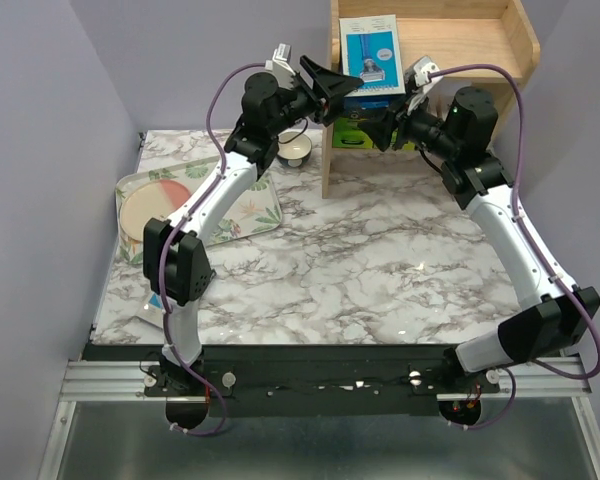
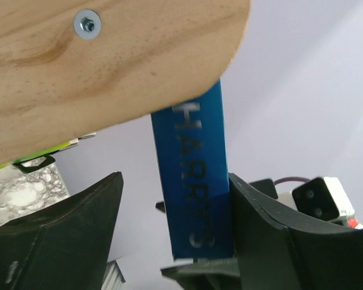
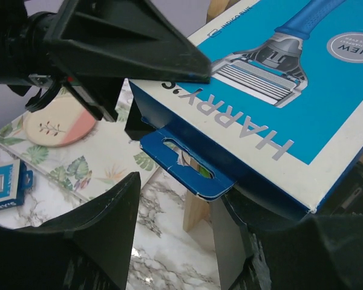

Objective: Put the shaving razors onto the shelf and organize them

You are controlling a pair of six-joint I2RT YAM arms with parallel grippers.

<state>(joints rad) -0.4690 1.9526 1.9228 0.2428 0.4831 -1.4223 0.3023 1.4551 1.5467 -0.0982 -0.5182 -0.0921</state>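
Far edge of the bench: a blue razor pack [image 1: 370, 55] lies at the shelf [image 1: 480, 40] top tier (long axis far-to-near). The left gripper [image 2: 175, 178] straddles its near end, fingers apart; the right gripper [image 3: 175, 193] gapes just beneath.

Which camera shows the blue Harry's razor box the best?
The right wrist view: the blue Harry's box fills it, razor picture and name readable. The top view shows the whole box but small. The left wrist view shows only its narrow blue edge.
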